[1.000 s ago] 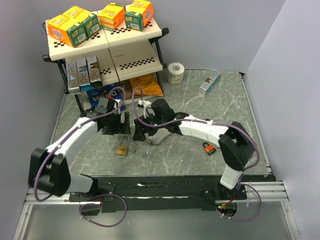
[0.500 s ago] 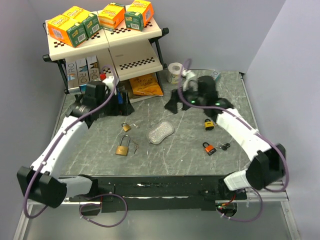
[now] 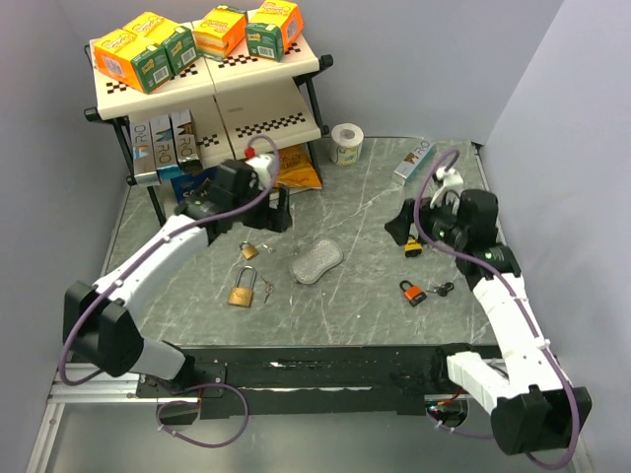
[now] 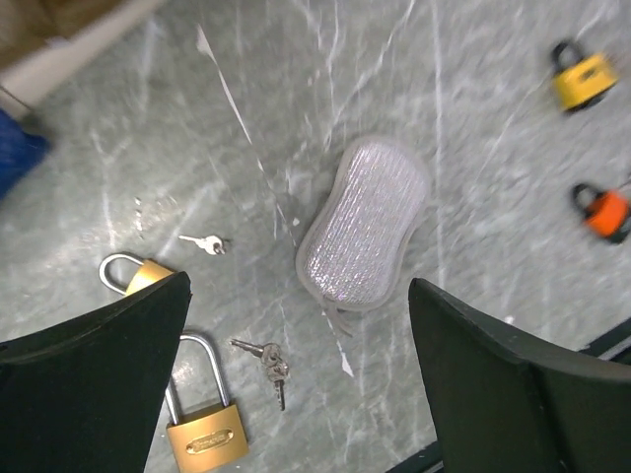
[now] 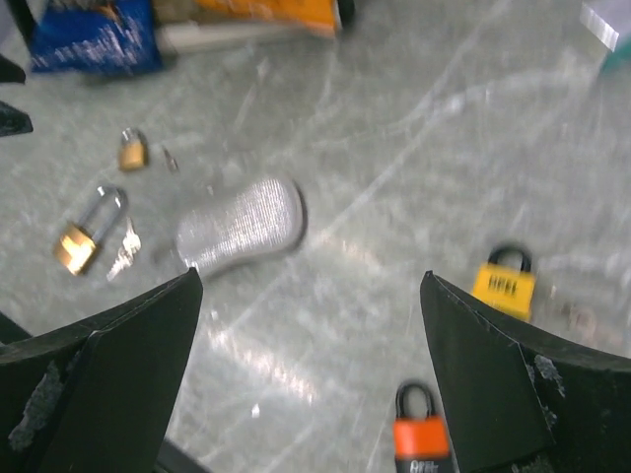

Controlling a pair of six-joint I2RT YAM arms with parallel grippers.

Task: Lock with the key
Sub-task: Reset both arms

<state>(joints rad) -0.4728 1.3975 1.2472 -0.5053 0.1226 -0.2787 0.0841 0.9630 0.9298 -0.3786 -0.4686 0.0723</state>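
Note:
A large brass padlock (image 4: 202,426) lies with its shackle up, a bunch of keys (image 4: 268,360) just right of it. A smaller brass padlock (image 4: 133,274) and a single key (image 4: 205,241) lie farther back. My left gripper (image 4: 301,286) hangs open above them, holding nothing. In the top view it (image 3: 279,210) is by the shelf's foot, behind the large padlock (image 3: 242,289). My right gripper (image 5: 311,281) is open and empty, raised over the right side (image 3: 399,229). Below it lie a yellow padlock (image 5: 505,281) and an orange padlock (image 5: 422,439).
A silver scrubbing sponge (image 3: 317,258) lies mid-table between the arms. More keys (image 3: 446,289) sit beside the orange padlock (image 3: 412,291). A two-tier shelf (image 3: 212,74) with boxes stands at the back left, snack bags under it. A paper roll (image 3: 346,144) and a small box (image 3: 414,160) sit at the back.
Both grippers have left the middle of the table, where they were close together over the smaller brass padlock. The right arm swung out to the right; the left went back by the shelf.

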